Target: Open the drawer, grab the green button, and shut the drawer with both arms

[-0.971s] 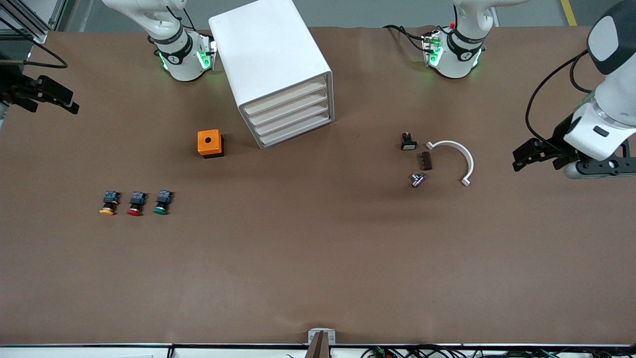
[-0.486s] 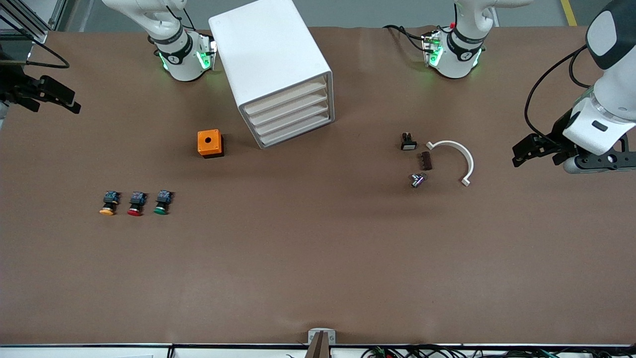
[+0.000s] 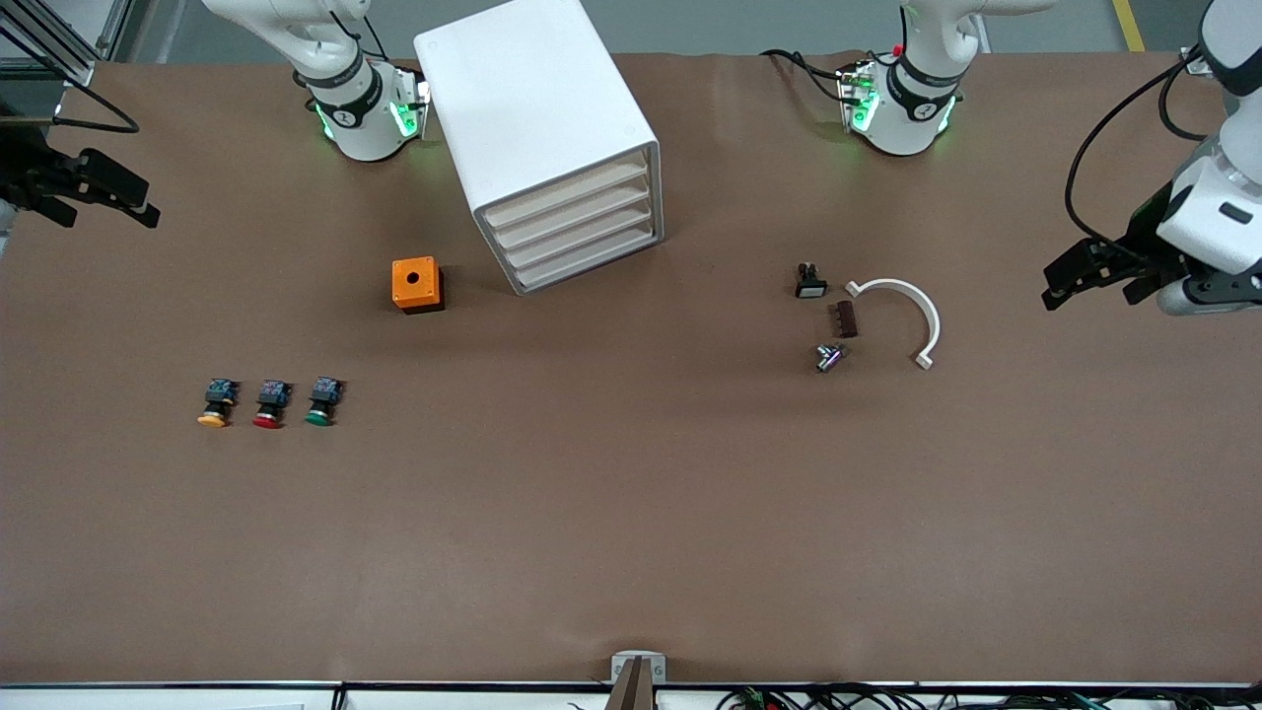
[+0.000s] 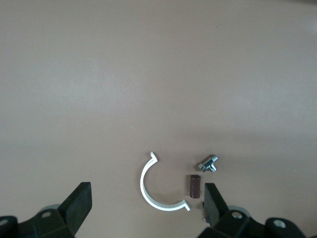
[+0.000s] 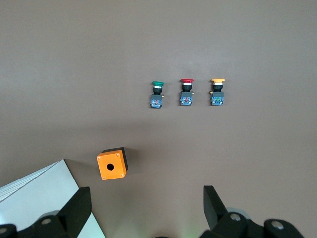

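Watching from the front cam, I have the right gripper (image 3: 104, 189) at the table edge on the right arm's end, black fingers spread wide w/ nothing between them; its wrist cam shows the same gap (image 5: 143, 208). It's barely shifted vs. a sec ago.

Next come three small push buttons in a row on the matte brown table (image 3: 631, 513): yellow button (image 3: 215, 403), red button (image 3: 269, 403), then the green button (image 3: 320, 401). Each has a smooth round cap on a blocky black body w/ blue bits. The green one lies on its side, long axis running near-to-far, cap toward the front cam, body toward the arm bases. It sits nearer the cam than the orange box (image 3: 416, 284), a squarish plastic cube w/ a round hole on top.

Beside that, farther from the cam, the white cabinet (image 3: 537, 138), smooth w/ sharp corners; its four drawers (image 3: 577, 232) are all shut.

Toward the left arm's end: small black part (image 3: 809, 282), dark brown block (image 3: 845, 319), shiny metal fitting (image 3: 827, 357), curved white plastic clip (image 3: 905, 314).

Left gripper (image 3: 1089, 268) hangs over bare table, fingers apart, empty; it has pulled away from the clip toward the table's end since 1 s ago.
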You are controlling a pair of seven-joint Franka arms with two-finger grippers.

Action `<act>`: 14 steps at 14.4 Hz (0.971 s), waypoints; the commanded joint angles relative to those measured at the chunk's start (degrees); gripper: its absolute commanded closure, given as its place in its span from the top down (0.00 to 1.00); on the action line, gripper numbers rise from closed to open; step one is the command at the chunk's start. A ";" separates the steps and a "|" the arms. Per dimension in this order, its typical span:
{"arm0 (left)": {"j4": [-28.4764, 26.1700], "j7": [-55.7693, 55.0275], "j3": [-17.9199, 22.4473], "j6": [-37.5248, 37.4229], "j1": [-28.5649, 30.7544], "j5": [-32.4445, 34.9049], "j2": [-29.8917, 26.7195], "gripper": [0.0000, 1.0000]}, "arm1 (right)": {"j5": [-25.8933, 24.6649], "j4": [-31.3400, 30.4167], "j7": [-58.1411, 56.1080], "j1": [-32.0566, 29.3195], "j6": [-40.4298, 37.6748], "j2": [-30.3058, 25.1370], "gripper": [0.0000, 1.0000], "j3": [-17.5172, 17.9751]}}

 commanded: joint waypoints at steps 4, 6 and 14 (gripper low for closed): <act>2.99 0.34 -0.09 -8.90 0.80 -0.36 -2.09 1.00 | -0.92 -1.68 -1.09 0.35 1.13 -1.76 1.00 0.29; 3.17 0.43 -0.26 -10.14 0.80 -0.27 -2.00 1.00 | -0.84 -1.68 -1.17 0.35 1.13 -1.76 1.00 0.29; 4.13 0.78 -0.35 -10.23 0.80 -0.10 -1.83 1.00 | -0.84 -1.68 -1.17 0.17 1.48 -1.67 1.00 0.29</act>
